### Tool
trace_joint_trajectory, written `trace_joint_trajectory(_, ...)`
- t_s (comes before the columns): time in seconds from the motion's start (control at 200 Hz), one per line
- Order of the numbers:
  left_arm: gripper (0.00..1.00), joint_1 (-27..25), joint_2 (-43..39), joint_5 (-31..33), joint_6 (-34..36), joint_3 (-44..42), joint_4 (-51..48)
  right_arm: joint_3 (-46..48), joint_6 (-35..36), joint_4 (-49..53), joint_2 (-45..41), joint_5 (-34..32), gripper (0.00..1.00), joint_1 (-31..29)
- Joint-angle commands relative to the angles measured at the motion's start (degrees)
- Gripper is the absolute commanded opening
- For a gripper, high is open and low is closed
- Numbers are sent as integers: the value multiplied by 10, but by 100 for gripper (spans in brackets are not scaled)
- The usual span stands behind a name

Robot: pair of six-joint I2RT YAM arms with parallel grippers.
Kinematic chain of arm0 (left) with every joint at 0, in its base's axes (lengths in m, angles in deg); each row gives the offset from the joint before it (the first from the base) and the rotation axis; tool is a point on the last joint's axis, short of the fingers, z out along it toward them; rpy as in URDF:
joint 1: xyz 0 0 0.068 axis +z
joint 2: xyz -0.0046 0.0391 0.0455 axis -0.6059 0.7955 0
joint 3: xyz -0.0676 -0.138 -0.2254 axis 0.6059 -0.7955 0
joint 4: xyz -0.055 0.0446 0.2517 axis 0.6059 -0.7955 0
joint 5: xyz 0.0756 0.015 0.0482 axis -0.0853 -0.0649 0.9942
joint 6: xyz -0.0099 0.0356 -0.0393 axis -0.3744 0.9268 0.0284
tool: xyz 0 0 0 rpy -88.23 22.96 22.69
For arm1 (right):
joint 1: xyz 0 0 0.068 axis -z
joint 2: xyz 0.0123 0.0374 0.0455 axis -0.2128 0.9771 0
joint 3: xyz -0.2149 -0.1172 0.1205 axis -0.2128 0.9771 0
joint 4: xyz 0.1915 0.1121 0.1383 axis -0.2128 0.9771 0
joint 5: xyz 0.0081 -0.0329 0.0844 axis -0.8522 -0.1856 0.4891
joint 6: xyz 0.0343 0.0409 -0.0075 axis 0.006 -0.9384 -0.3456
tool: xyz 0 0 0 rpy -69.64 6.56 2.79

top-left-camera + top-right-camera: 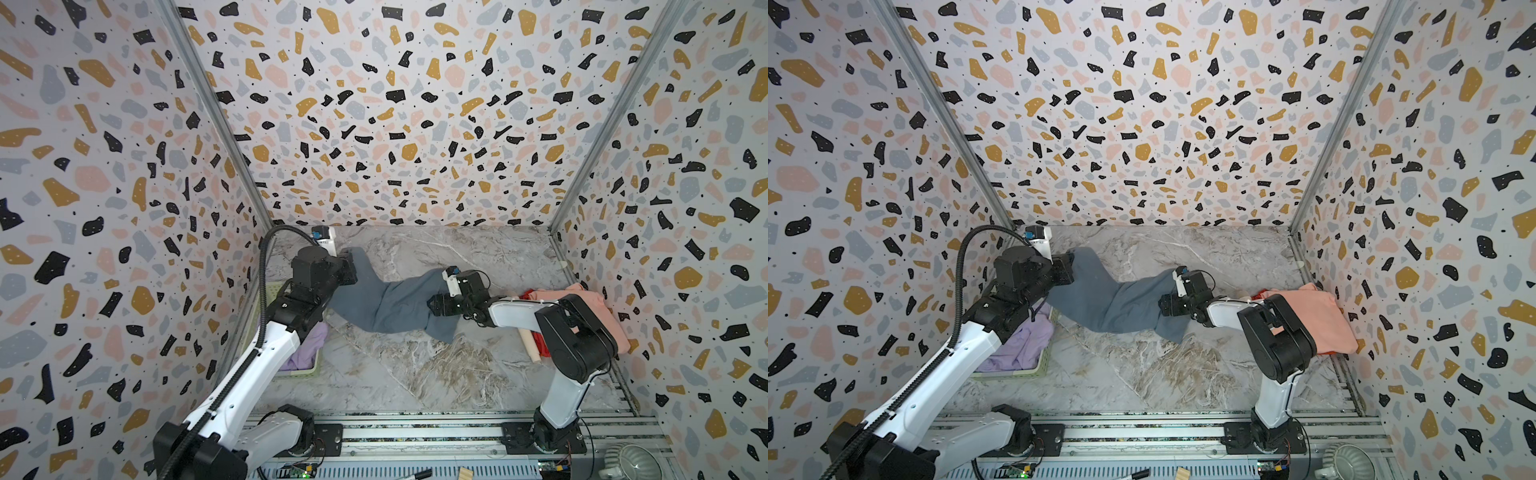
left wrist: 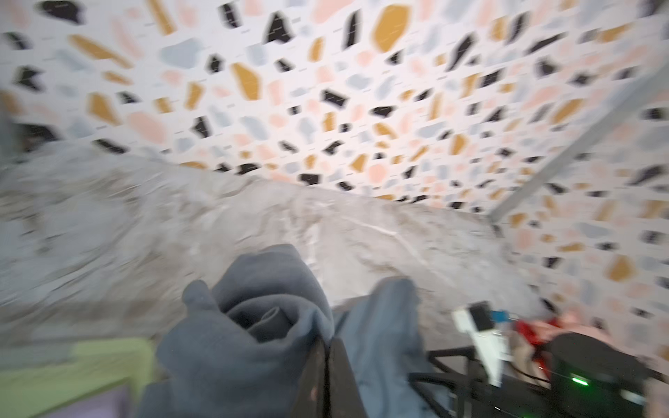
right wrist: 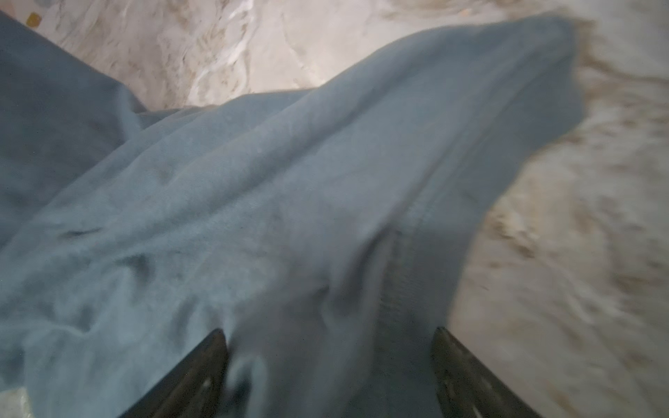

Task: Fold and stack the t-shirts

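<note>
A slate blue-grey t-shirt (image 1: 395, 303) (image 1: 1113, 303) lies crumpled across the middle of the marble table. My left gripper (image 1: 347, 259) (image 1: 1069, 259) is shut on its far left end, and in the left wrist view bunched cloth (image 2: 235, 343) wraps the closed jaws (image 2: 327, 347). My right gripper (image 1: 434, 305) (image 1: 1165, 305) is open over the shirt's right part, and its cloth (image 3: 289, 181) lies between the spread fingers (image 3: 329, 331). A salmon pink t-shirt (image 1: 1320, 316) lies over a red one (image 1: 540, 345) at the right wall. A lilac t-shirt (image 1: 1021, 345) sits in the basket.
The pale green lattice basket (image 1: 305, 372) (image 1: 1017, 374) stands against the left wall under my left arm. Patterned walls close in three sides. A metal rail (image 1: 415, 432) with both arm bases runs along the front edge.
</note>
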Motion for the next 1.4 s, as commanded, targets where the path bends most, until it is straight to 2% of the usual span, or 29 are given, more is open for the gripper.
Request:
trace_joint_trajectory(0.0, 0, -15, 0, -97, -26, 18, 83, 21, -3, 10, -99, 2, 90, 35)
trace_joint_trajectory(0.05, 0, -15, 9, -42, -23, 16, 68, 33, -3, 13, -130, 1, 91, 50)
trace_joint_trajectory(0.1, 25, -15, 24, 18, -19, 13, 35, 49, -3, 16, -159, -1, 92, 65)
trace_joint_trajectory(0.155, 60, -15, 44, 114, -22, 11, -12, 63, -4, 20, -183, -3, 94, 80)
trace_joint_trajectory(0.21, 66, -15, 64, 195, -22, 4, -48, 74, -4, 26, -196, -4, 94, 92)
trace_joint_trajectory(0.25, 74, -15, 73, 229, -21, -5, -56, 78, -1, 29, -199, -2, 95, 97)
trace_joint_trajectory(0.315, 75, -17, 86, 232, -13, -16, -53, 79, 2, 32, -193, 1, 95, 100)
trace_joint_trajectory(0.436, 75, -32, 118, 167, 0, -25, -28, 61, 0, 21, -151, 33, 95, 99)
trace_joint_trajectory(0.721, 77, -73, 248, 37, 19, -33, 34, -68, 11, 5, 46, 29, 94, 66)
trace_joint_trajectory(0.821, 77, -92, 288, 14, 24, -28, 44, -109, 6, 5, 95, 29, 94, 50)
trace_joint_trajectory(0.886, 77, -108, 305, 33, 22, -31, 51, -126, 6, 2, 118, 22, 94, 37)
trace_joint_trajectory(0.941, 76, -114, 324, 43, 16, -32, 57, -144, 6, 9, 138, 13, 94, 27)
trace_joint_trajectory(1.051, 61, -116, 371, 43, 8, -32, 73, -169, 6, 9, 176, 5, 86, 7)
trace_joint_trajectory(1.081, 53, -116, 382, 44, 7, -30, 74, -176, 7, 11, 186, 4, 75, 3)
trace_joint_trajectory(1.171, 19, -116, 398, 51, 5, -26, 79, -187, 1, 17, 199, -21, 31, -6)
trace_joint_trajectory(1.221, 1, -116, 391, 56, 5, -23, 82, -190, 1, 18, 193, -26, 16, -4)
trace_joint_trajectory(1.302, 0, -115, 367, 65, 14, -4, 76, -197, 16, 14, 160, -44, 3, 2)
trace_joint_trajectory(1.397, 0, -107, 338, 62, 42, 61, 45, -228, 45, 11, 104, -70, 0, 17)
